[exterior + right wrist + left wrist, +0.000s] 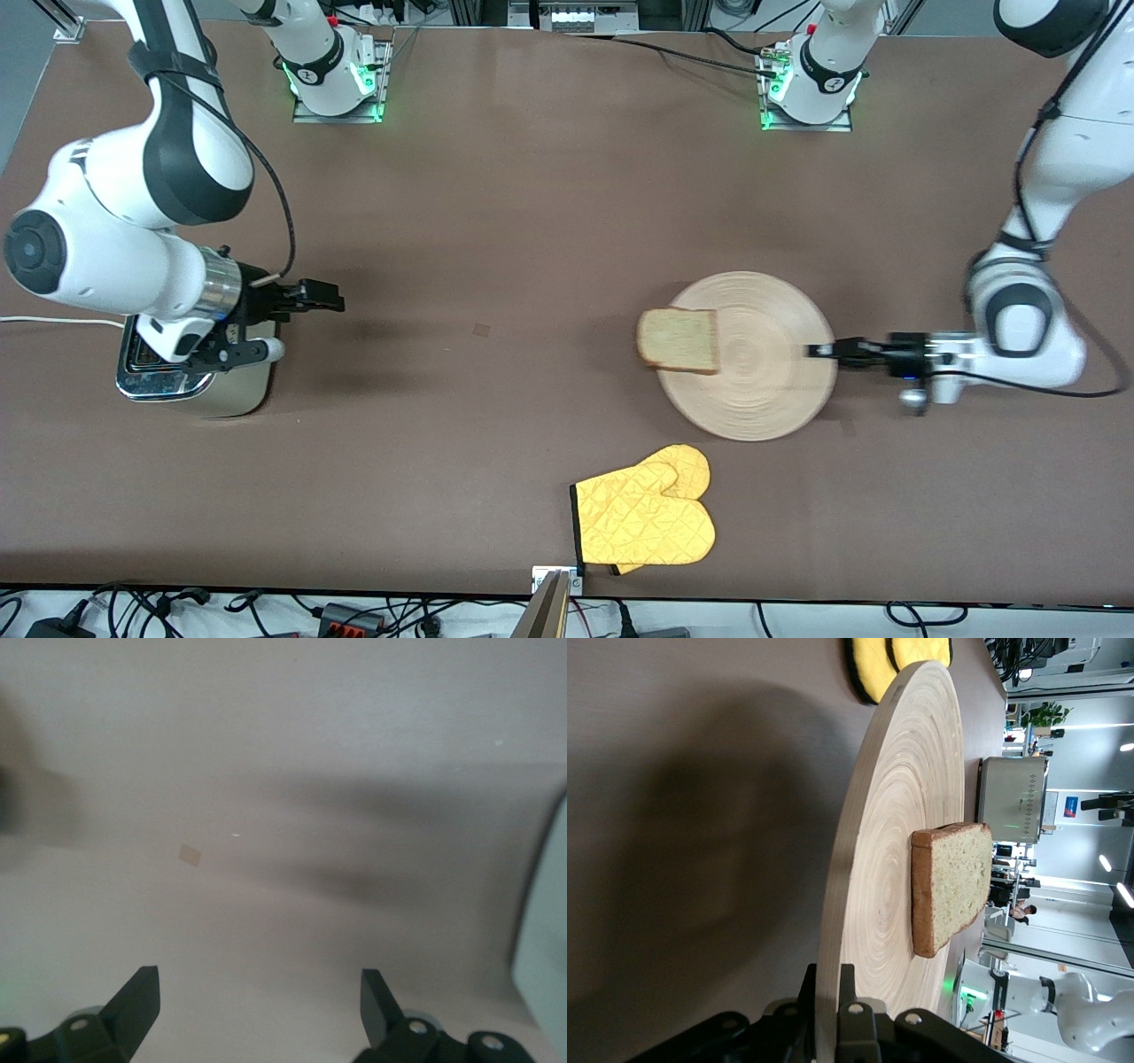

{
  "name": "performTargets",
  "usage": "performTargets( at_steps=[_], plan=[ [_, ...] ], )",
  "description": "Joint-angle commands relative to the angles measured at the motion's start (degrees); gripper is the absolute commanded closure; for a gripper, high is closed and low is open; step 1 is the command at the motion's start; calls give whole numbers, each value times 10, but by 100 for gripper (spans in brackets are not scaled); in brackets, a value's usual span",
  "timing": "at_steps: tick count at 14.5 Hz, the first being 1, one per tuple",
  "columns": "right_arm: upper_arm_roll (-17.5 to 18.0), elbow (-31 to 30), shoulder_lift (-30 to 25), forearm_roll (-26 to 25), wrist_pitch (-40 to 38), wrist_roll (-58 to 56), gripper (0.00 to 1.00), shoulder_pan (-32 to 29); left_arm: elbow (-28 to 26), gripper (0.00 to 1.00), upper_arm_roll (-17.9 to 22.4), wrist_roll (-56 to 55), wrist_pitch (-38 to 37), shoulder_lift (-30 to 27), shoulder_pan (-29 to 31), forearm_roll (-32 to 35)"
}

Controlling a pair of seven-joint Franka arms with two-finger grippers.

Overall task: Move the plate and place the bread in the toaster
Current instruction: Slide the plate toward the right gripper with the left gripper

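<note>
The light-wood plate (762, 372) is held above the table toward the left arm's end. The bread slice (679, 340) rests on its rim, on the side toward the right arm, overhanging a little. My left gripper (819, 351) is shut on the plate's rim at the left arm's side; in the left wrist view its fingers (874, 992) pinch the rim of the plate (895, 842), with the bread (950, 886) on it. The toaster (190, 377) stands at the right arm's end, partly hidden by my right arm. My right gripper (332, 297) is open over bare table beside the toaster (257, 997).
A yellow quilted oven mitt (647, 518) lies nearer the front camera than the plate, close to the table's front edge. A small square mark (481, 330) is on the table between toaster and plate. The toaster's white cord (53, 321) runs off the table's end.
</note>
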Motion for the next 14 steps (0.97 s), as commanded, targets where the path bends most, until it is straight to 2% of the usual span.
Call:
performTargets(
  at_steps=[1, 3, 5, 8, 10, 12, 14],
  plan=[
    [-3, -5, 18, 40, 10, 2, 0, 10, -74, 99, -71, -10, 77, -23, 11, -42],
    [-3, -5, 32, 61, 17, 2, 0, 8, -100, 99, -91, -9, 135, -20, -17, -66],
    [-3, -3, 51, 92, 20, 2, 0, 7, -104, 99, -91, -8, 164, -18, -62, -85],
    [-3, -4, 70, 135, 25, -6, 0, 11, -106, 99, -91, -1, 199, -12, -121, -150],
    [-3, -5, 85, 138, 38, -6, 0, 17, -110, 99, -91, 0, 259, -12, -162, -166],
    [-3, -10, 88, 145, 38, -4, 0, 24, -110, 99, -91, 0, 268, -5, -171, -167],
    [-3, -23, 91, 183, 38, -7, 0, 25, -110, 99, -91, 0, 268, -4, -178, -167]
  ],
)
